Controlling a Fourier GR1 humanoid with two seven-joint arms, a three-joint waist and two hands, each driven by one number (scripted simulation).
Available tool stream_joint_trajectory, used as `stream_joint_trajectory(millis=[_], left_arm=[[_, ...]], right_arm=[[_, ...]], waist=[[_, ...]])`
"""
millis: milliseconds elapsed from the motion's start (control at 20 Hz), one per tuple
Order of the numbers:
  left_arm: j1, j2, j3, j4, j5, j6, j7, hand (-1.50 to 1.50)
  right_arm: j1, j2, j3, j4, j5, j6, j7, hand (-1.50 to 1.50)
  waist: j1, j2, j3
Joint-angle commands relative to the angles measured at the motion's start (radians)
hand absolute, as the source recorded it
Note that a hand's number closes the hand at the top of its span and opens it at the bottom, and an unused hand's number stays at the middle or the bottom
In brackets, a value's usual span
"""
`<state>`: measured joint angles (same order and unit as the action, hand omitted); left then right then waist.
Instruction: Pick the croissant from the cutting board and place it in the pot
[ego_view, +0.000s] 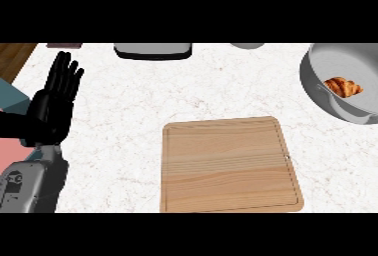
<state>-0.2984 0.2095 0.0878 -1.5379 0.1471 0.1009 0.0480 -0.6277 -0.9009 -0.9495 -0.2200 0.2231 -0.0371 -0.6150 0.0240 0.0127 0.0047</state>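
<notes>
Sitting inside the pot (353, 112), right of the cutting board (229, 165), the croissant (344, 87) is looking light, flaky and crushable, best cradled mid-body; the left hand (53, 102) is resting spread, far left of the board.

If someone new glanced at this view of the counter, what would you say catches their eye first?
Probably the orange-brown croissant, bright against the inside of the grey pot at the right edge. Next comes the large wooden cutting board at lower centre, with nothing on it. At the left, the left hand rests open with its black fingers pointing up the view.
</notes>
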Motion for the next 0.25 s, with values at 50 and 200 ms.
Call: stream_joint_trajectory(millis=[50, 200], left_arm=[[-0.009, -0.013, -0.012, 0.005, -0.015, 0.013, 0.013, 0.00], [0.000, -0.016, -0.013, -0.019, -0.011, 0.015, 0.028, 0.00]], right_arm=[[0.073, -0.110, -0.030, 0.022, -0.040, 0.115, 0.005, -1.50], [0.113, -0.131, -0.039, 0.023, -0.055, 0.139, -0.028, -1.50]], waist=[[-0.006, 0.000, 0.001], [-0.002, 0.000, 0.002]])
